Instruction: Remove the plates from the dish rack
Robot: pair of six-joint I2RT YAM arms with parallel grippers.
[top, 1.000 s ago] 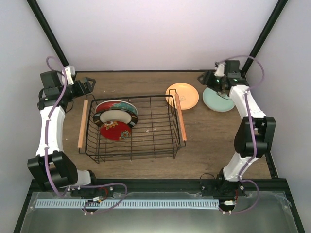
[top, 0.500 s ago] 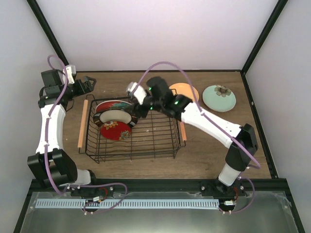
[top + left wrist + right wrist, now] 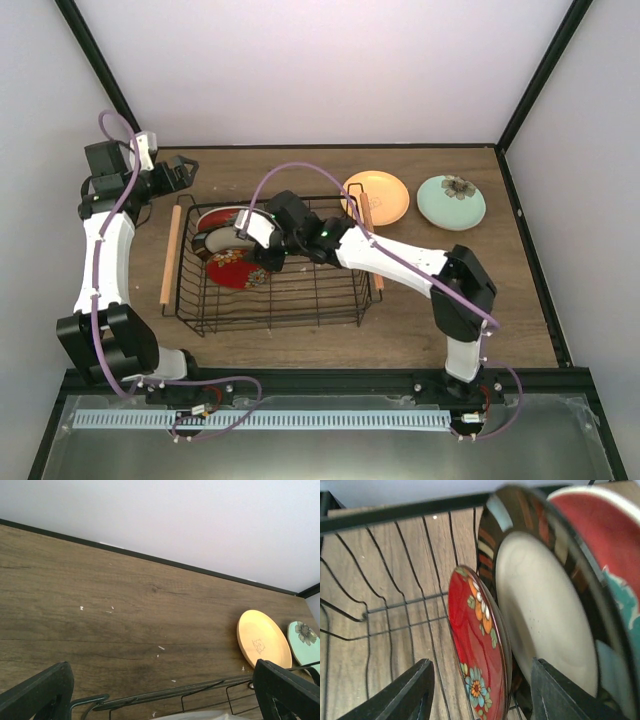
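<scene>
The black wire dish rack (image 3: 320,300) holds three plates standing on edge at its left end: red-and-teal (image 3: 238,216), cream with dark rim (image 3: 222,241) and red floral (image 3: 232,271). My right gripper (image 3: 260,258) is inside the rack, open, with its fingers either side of the red floral plate's edge (image 3: 477,645). The cream plate (image 3: 545,620) stands right behind it. A yellow-orange plate (image 3: 380,196) lies by the rack's right handle, and a pale mint plate (image 3: 451,201) lies on the table. My left gripper (image 3: 182,174) is open and empty behind the rack's far left corner. No lime green plate shows.
The rack has wooden rod handles on its left (image 3: 170,255) and right (image 3: 371,245). The left wrist view shows the rack's far rim (image 3: 165,692), the yellow plate (image 3: 262,637) and bare wooden table up to the back wall.
My right arm has left the mint plate lying at the back right, swung left across the rack and lowered into it, open, round the red floral plate. The left arm has not moved.
</scene>
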